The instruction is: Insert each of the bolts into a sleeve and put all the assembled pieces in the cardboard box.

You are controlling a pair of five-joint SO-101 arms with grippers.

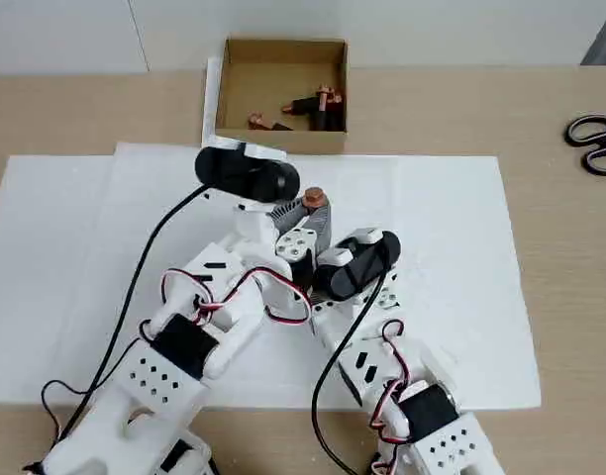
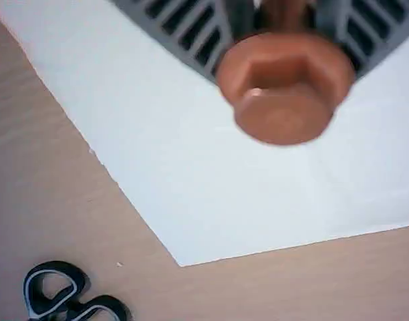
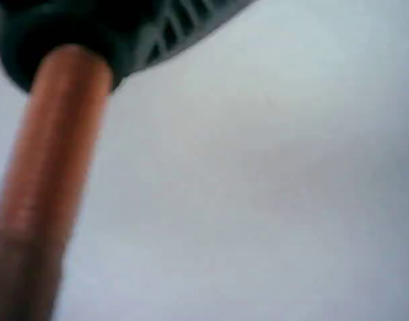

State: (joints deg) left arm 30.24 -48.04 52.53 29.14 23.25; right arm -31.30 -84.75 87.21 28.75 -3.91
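well, my left fingers [image 2: 184, 27] are squeezed tight on the bolt [image 2: 285, 87], just behind its fat six-sided head. my right fingers [image 3: 184, 23] look pinched on the black sleeve [image 3: 31, 33], with the bolt's long stem going into it, up over the white paper [image 1: 461, 297]. i guess both are hard, light and smooth, so hold their sides firmly. the cardboard box [image 1: 283, 142] is near.

I work over a pale wooden table [image 1: 541, 109] with a broad white paper sheet [image 1: 461, 267] spread across it (faintly creased along its folds). Black-handled scissors [image 1: 595, 143] lie on bare wood to my right, apart from the sheet. A plain white wall [image 1: 402, 25] stands behind.
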